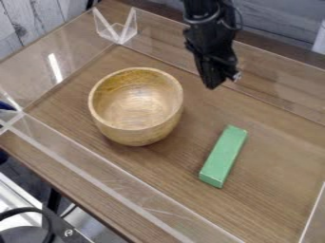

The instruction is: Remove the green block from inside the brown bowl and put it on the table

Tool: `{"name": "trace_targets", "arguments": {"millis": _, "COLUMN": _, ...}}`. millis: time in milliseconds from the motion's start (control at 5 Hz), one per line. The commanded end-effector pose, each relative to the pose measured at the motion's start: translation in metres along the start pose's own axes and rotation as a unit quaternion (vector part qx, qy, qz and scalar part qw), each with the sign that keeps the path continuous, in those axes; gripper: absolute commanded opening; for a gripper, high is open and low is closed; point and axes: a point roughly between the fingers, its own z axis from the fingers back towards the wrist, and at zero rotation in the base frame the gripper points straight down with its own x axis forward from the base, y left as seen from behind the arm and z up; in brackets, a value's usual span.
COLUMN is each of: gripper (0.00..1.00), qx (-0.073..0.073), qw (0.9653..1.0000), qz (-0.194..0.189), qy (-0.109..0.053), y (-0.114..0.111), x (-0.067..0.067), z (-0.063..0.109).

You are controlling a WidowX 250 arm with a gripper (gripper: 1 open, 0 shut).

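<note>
The green block point(223, 157) lies flat on the table point(273, 204), right of the brown bowl point(133, 130) and apart from it. The bowl stands upright and its inside is bare. My black gripper point(219, 80) hangs behind and to the right of the bowl, above the tabletop and beyond the block's far end. It points steeply down with its fingers pressed together, and nothing shows between them.
Clear acrylic walls point(76, 171) edge the tabletop on all sides. A small clear acrylic piece point(117, 27) stands at the back left. Black cables lie off the table at the lower left.
</note>
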Motion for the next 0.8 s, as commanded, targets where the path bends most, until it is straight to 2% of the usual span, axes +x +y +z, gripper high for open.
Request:
{"name": "trace_targets", "arguments": {"millis": 0, "gripper": 0.0, "qx": -0.005, "qw": 0.9997, "qz": -0.02, "qy": -0.016, "y": -0.002, "x": 0.013, "z": 0.002}}
{"name": "trace_targets", "arguments": {"millis": 400, "gripper": 0.0, "qx": -0.034, "qw": 0.9983, "qz": -0.046, "qy": -0.01, "y": -0.011, "x": 0.017, "z": -0.013}}
{"name": "trace_targets", "arguments": {"millis": 600, "gripper": 0.0, "qx": -0.031, "qw": 0.9984, "qz": -0.046, "qy": -0.003, "y": -0.008, "x": 0.02, "z": -0.019}}
